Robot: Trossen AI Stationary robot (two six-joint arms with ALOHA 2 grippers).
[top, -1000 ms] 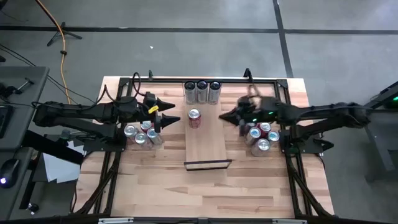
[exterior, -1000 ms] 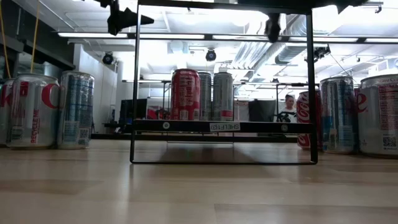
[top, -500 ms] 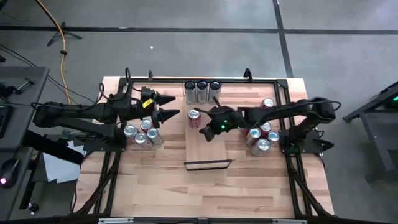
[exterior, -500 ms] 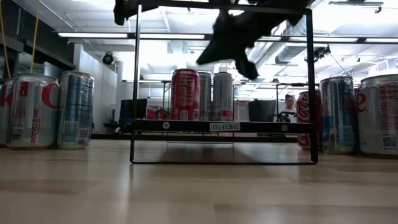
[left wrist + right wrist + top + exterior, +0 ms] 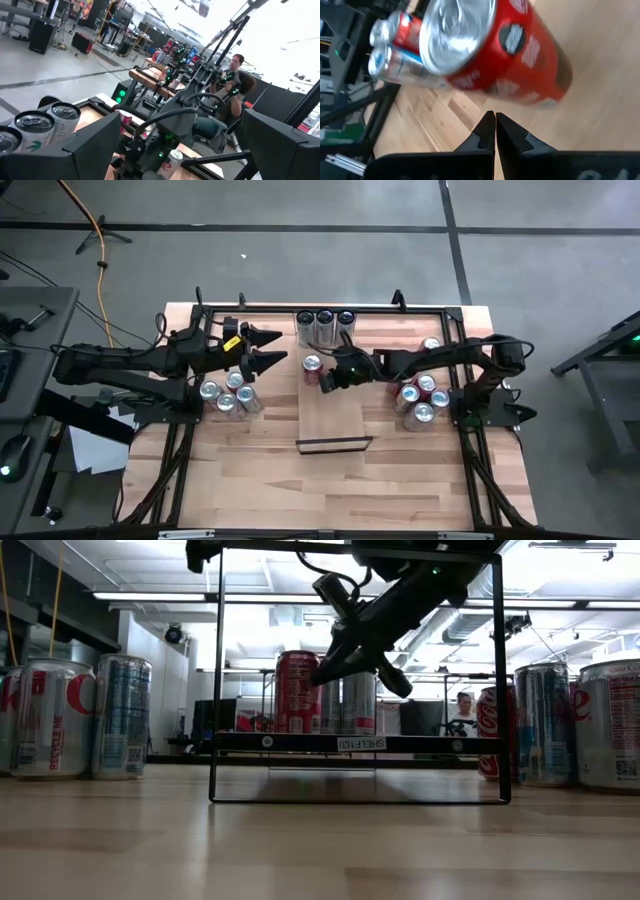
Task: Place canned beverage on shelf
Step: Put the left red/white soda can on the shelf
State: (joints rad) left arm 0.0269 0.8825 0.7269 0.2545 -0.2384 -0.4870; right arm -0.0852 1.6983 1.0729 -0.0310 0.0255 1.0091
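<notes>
A red can stands upright on the pale shelf board, toward the board's far end; the board's black lip is at its near end. My right gripper is shut and slants down. Its tips sit right beside the red can, on the side toward the table's right and near edges, and high by the can's wall in the low view. My left gripper hangs open left of the shelf, above the table, with nothing between its fingers. My right gripper's shut fingertips point at the upper side wall of the red can, slanting down from the table's right. I cannot tell whether they touch it. The can stands upright on the shelf.
Three silver cans stand in a row at the shelf's far end. Can clusters sit left and right of the shelf, under the arms. A black frame rises around the work area. A person sits beyond the table.
My right gripper, staying shut, has swung from above the shelf board's right edge toward the table's left and down, rolling as it went. It has come in beside the red can on the shelf. My left gripper has tipped upward a little. The red can stays put.
</notes>
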